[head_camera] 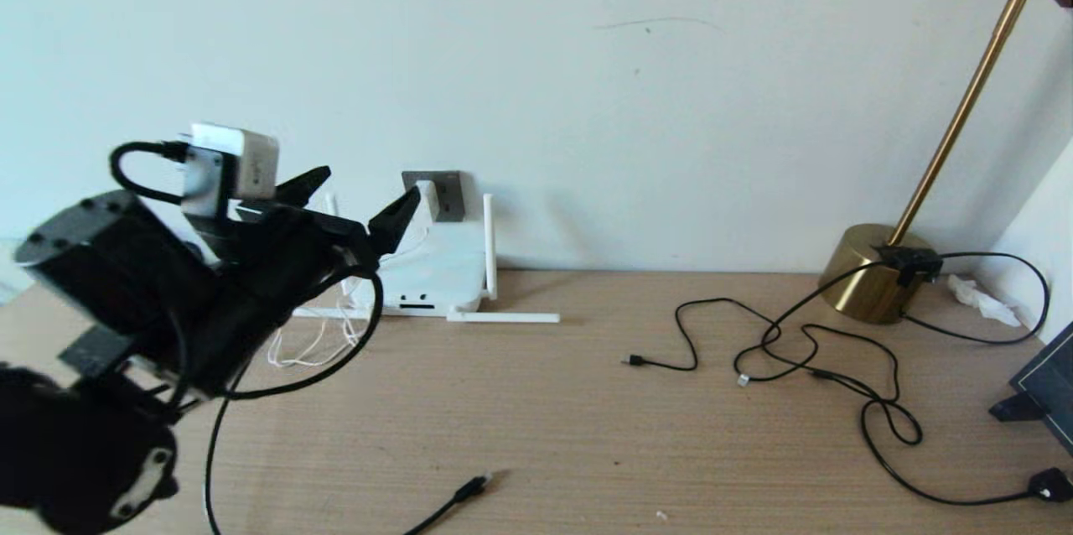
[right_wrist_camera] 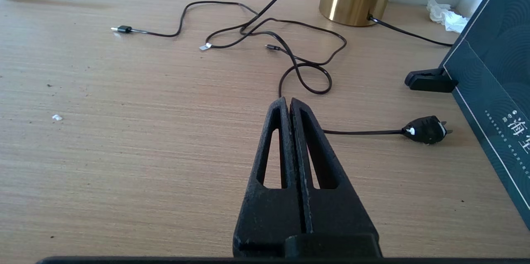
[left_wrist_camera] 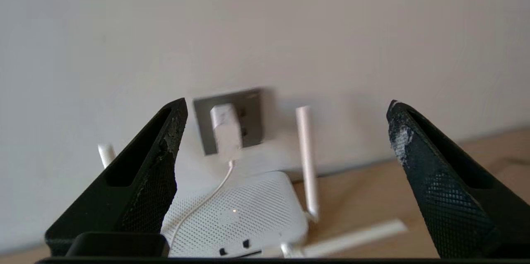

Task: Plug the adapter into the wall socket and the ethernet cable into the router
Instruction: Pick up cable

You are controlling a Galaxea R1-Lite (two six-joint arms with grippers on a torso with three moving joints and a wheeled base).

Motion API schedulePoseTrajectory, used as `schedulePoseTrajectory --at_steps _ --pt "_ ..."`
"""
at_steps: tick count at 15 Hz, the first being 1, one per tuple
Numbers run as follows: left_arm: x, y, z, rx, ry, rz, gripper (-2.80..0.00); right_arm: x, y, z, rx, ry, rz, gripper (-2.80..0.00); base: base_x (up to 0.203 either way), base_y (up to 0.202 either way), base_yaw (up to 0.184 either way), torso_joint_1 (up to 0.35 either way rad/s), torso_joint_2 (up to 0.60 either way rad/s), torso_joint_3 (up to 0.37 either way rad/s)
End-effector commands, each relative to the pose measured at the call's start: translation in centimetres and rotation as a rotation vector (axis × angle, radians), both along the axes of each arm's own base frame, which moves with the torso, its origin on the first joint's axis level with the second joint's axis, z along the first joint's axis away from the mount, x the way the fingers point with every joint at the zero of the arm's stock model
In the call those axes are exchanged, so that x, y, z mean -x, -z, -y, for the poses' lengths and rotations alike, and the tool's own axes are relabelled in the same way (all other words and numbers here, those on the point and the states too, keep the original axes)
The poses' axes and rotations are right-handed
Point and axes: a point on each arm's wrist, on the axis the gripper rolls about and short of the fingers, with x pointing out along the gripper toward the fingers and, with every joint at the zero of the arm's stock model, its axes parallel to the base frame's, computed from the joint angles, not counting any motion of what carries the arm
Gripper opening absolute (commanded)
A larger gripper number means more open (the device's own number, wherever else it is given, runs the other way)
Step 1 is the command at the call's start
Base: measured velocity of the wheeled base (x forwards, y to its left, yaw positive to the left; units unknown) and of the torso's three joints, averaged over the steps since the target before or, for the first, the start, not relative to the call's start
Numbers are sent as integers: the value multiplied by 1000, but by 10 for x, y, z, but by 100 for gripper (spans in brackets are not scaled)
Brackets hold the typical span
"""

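The white adapter [left_wrist_camera: 225, 129] sits plugged into the dark grey wall socket [left_wrist_camera: 250, 111], and its thin white cord [left_wrist_camera: 207, 198] drops over the router [left_wrist_camera: 240, 214]. The router [head_camera: 436, 271] lies flat against the wall under the socket [head_camera: 450, 191], two antennas [left_wrist_camera: 306, 160] upright. My left gripper [head_camera: 362, 189] hangs open just in front of the socket, holding nothing. A black cable end with a chunky plug [head_camera: 472, 485], apparently the ethernet cable, lies on the near table. My right gripper [right_wrist_camera: 288, 100] is shut and empty above the table; it is out of the head view.
A brass lamp base [head_camera: 872, 271] stands at the back right. Thin black cords [head_camera: 805, 350] with small plugs sprawl before it, and a black power plug [right_wrist_camera: 426, 129] lies near a dark box [right_wrist_camera: 492, 90]. A router antenna [head_camera: 503, 318] lies flat on the wooden table [head_camera: 587, 418].
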Motion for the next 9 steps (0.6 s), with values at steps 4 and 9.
schedulePoseTrajectory --at_steps 4,9 --pt "103 4 -21 -396 193 -499 0 0 0 0 0 0 0 -280 0 0 0 0 0 0" --pt "126 65 -8 -812 397 -892 0 0 0 0 0 -2 -1 -280 0 0 0 0 0 0"
